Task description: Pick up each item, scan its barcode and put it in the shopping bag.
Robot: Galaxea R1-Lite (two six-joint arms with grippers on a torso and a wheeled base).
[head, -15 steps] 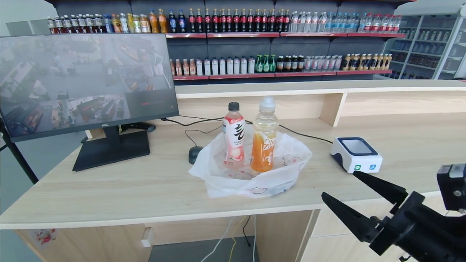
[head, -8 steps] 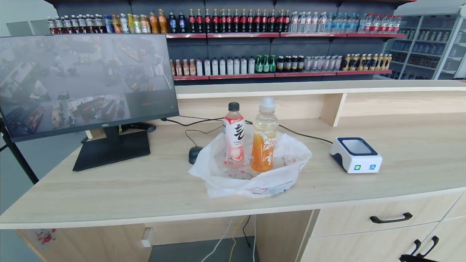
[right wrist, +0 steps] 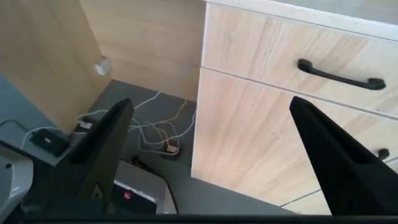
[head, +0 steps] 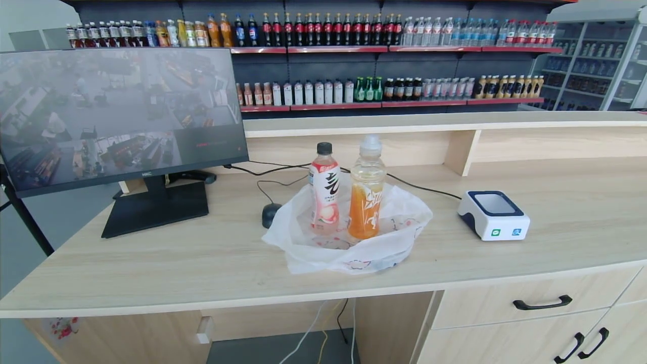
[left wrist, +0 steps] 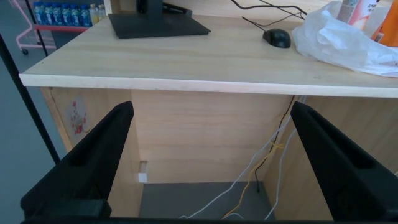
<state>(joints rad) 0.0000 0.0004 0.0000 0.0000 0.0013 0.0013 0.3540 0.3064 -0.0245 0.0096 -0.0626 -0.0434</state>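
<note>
Well, the pink bottle (head: 324,189) and orange bottle (head: 367,194) stand upright in the shopping bag (head: 399,237) on the desk (head: 151,263), above and beyond the left gripper (left wrist: 211,109) and right gripper (right wrist: 210,104), the right one hanging below its edge, both with fingers spread wide.

A pale wooden counter (head: 202,263) carries a monitor (head: 116,116) on a black stand at the far left. A black mouse (head: 270,214) lies just left of the white shopping bag (head: 354,255) in the middle, and a white scanner (head: 493,215) sits to the right. Dark cables (head: 419,188) trail across the far side.
</note>
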